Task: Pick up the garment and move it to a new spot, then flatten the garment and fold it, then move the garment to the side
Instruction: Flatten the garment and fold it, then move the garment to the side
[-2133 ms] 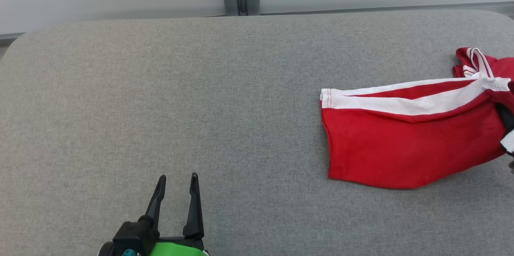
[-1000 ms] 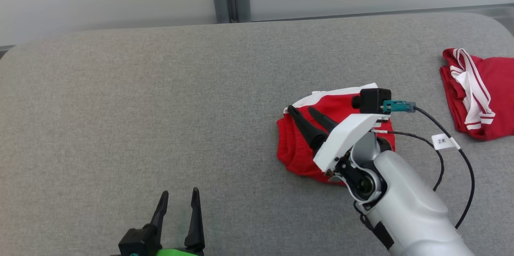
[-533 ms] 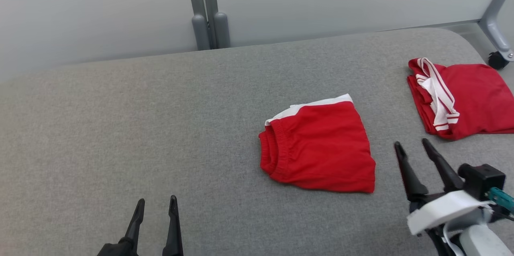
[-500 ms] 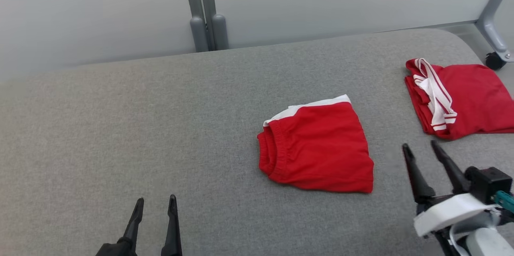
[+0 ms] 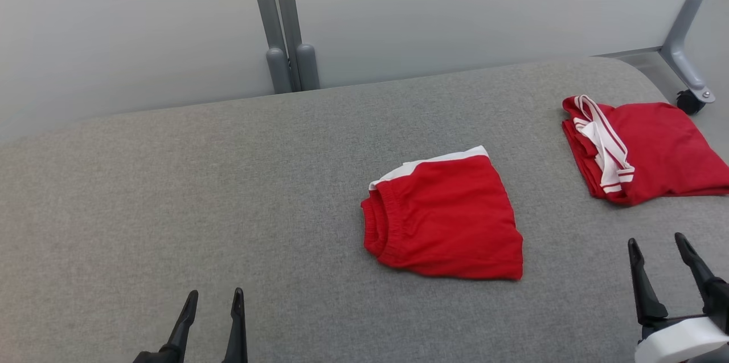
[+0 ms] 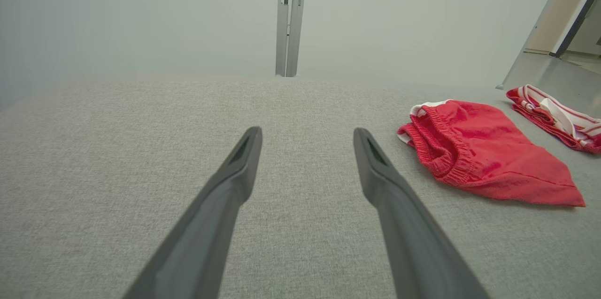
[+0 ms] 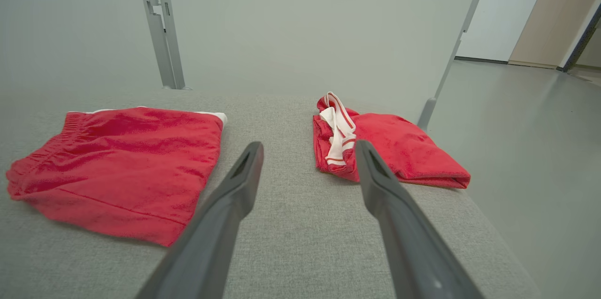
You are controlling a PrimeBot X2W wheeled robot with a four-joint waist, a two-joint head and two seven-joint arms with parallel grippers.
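Two on table [image 5: 171, 180] | folded garment [image 5: 450, 220] centre | second garment [image 5: 655, 146] right edge

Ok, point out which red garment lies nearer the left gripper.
The red shorts in the middle, gathered waistband showing; the other garment, with striped white trim, lies far right.

No writing, label, brand mark, number or sign can be read in any of the views. The folded red garment [image 5: 444, 220] carries only a plain white band [image 5: 433, 159] along its far edge. The other red garment [image 5: 655, 146], near the right end of the worktop [image 5: 171, 192], carries only white stripes [image 5: 603, 149], with no lettering on either.
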